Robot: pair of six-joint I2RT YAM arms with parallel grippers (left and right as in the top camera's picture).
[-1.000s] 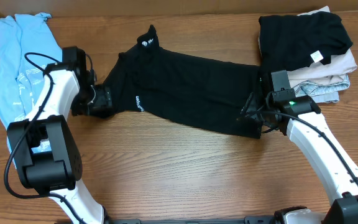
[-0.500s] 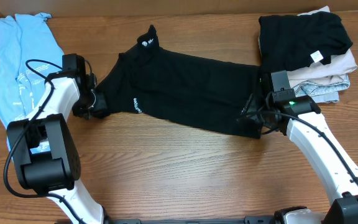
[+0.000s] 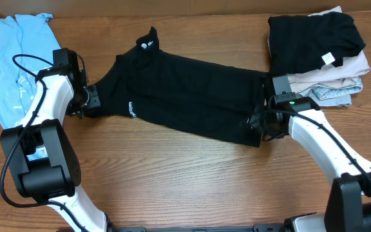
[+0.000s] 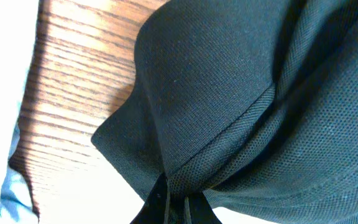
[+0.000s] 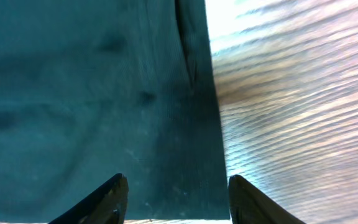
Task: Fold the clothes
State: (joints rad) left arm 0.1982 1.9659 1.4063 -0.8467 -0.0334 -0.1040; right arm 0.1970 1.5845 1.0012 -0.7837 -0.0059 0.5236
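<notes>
The large black T-shirt (image 3: 185, 96) lies stretched across the middle of the table, with small white lettering near its left end. My left gripper (image 3: 87, 103) is at that left end, shut on a bunched fold of the black cloth (image 4: 229, 112); its jaws (image 4: 179, 193) pinch the hem. My right gripper (image 3: 260, 122) is at the shirt's right edge. In the right wrist view it (image 5: 178, 182) stands open, fingers astride the cloth's edge (image 5: 210, 124), with the black fabric under it. A light blue tee (image 3: 11, 58) lies at the far left.
A stack of folded clothes (image 3: 321, 45), black on top of beige and pale ones, sits at the back right, close to my right arm. The left arm's base (image 3: 40, 161) stands at the front left. Bare wood table (image 3: 192, 180) runs along the front.
My left gripper shut on the shirt's left end and drew it left and back; the shirt shifted left. My right gripper moved slightly left and its jaws narrowed.
</notes>
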